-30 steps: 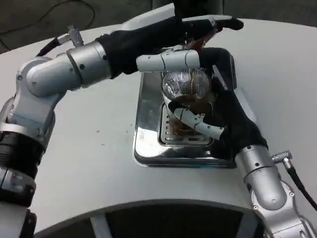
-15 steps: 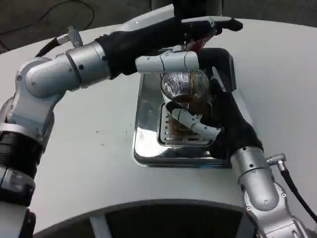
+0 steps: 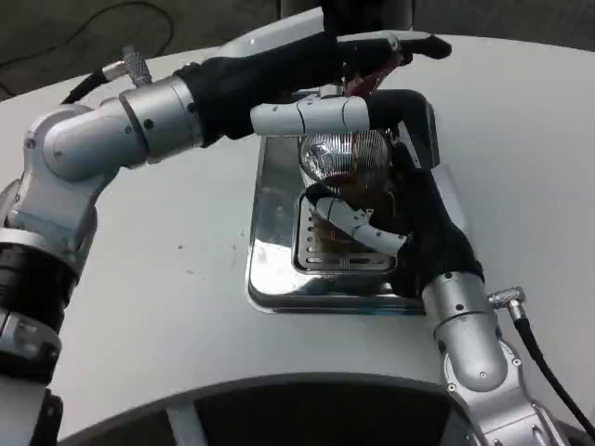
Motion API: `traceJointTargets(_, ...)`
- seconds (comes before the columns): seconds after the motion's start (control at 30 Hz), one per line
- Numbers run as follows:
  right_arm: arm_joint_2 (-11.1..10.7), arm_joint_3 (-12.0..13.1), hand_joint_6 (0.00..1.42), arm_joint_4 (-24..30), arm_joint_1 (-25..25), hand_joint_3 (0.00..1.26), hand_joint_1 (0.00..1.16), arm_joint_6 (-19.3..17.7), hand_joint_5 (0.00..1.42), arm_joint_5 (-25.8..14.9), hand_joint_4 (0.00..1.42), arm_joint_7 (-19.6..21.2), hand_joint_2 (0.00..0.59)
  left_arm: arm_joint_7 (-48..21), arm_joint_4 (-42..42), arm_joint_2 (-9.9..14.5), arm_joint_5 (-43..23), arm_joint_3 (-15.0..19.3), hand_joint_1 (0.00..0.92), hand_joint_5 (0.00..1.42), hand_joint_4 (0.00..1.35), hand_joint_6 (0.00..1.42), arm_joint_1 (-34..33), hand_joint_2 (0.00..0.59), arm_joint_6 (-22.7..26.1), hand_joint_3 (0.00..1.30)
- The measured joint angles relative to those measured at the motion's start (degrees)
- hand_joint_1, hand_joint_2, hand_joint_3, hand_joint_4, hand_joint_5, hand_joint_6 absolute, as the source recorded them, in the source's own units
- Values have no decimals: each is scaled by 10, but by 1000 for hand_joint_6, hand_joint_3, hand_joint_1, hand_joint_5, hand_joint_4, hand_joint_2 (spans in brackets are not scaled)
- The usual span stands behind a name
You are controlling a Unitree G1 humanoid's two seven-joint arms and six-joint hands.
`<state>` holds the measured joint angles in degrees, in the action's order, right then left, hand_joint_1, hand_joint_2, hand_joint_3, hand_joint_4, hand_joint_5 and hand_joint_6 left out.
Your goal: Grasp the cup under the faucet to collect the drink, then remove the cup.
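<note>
A humanoid robot's right hand (image 3: 409,232) holds its fingers (image 3: 358,223) open around a clear ribbed glass cup (image 3: 349,200) of brown drink, standing on the slotted steel drip tray (image 3: 279,269) of a shiny drink dispenser on the white desk (image 3: 167,297). The left hand (image 3: 344,84) reaches over the machine's top, fingers stretched out towards the red tap lever (image 3: 372,79) – whether they press it or merely rest there cannot be told. The fill looks under way, so the sound course is to keep the cup level and centred under the faucet, take a steady grip, and shut off the flow before lifting – a tilt would spill.
</note>
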<state>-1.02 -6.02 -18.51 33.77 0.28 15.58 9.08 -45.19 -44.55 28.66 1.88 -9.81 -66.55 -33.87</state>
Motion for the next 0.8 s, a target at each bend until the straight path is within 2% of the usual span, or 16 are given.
traceJointTargets(0.67, 17, -13, 337, -5, -1, 319, 745, -1, 451, 21, 391, 65, 239, -7, 20, 10, 0, 0, 0, 60, 37, 76, 4, 101, 5, 137)
traceJointTargets(0.8, 29, -17, 418, -1, -9, 373, 757, -4, 517, 28, 464, 82, 249, -7, 31, 13, 0, 0, 0, 65, 37, 76, 9, 100, 10, 137)
